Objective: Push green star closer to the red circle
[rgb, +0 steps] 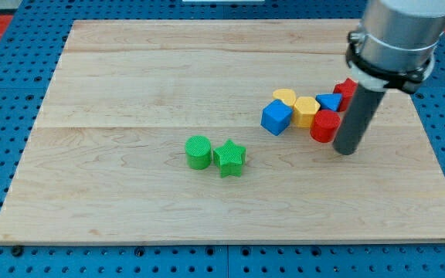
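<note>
Green star (229,157) sits mid-desk (130,77), touching green cylinder (198,152) on its left. Red circle (325,126) is well right, w/ the tip (346,150) just beside it. No hand on this rod. Risk: an off-centre push spins the star or drags the cylinder along.

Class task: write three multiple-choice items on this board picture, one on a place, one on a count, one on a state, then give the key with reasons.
1. Where is the green star-shaped block?
A. touching the green cylinder block, on its right in the view
B. at the view's top left corner
C. on top of the blue cube block

2. How many green blocks show?
A. one
B. two
C. four

3. What is my tip doing?
A. pressing the star
B. standing beside the red circle block, far from the star
C. out of view

Key: A, the two green blocks touch; B, star and cylinder only; B, the rod ends just right of the red circle.
</note>
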You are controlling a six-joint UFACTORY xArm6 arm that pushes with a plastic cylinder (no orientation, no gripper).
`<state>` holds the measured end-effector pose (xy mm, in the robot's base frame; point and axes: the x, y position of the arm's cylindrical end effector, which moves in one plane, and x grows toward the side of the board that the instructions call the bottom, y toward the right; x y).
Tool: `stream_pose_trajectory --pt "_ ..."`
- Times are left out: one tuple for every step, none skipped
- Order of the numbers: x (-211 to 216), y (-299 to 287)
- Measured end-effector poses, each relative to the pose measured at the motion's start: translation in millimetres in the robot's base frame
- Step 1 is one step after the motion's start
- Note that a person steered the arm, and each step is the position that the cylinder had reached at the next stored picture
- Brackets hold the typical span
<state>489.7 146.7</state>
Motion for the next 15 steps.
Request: stream_pose_trajectory --pt "-7.7 -82.2" --pt "-19.8 -163.2" --pt "-40.6 -200.3" --pt "-12.7 -219.5" --pt "18.2 -218.2" --pt "26.4 -232.4" --pt "32.3 -249.2" --pt "32.1 -192.3" --pt "22.4 -137.4" --pt "18.7 -108.7" --pt "19.4 -76.2" --pt "28.9 -51.4" --pt "11.3 -76.7" --pt "0.6 -56.6" --pt "-2.4 -41.1"
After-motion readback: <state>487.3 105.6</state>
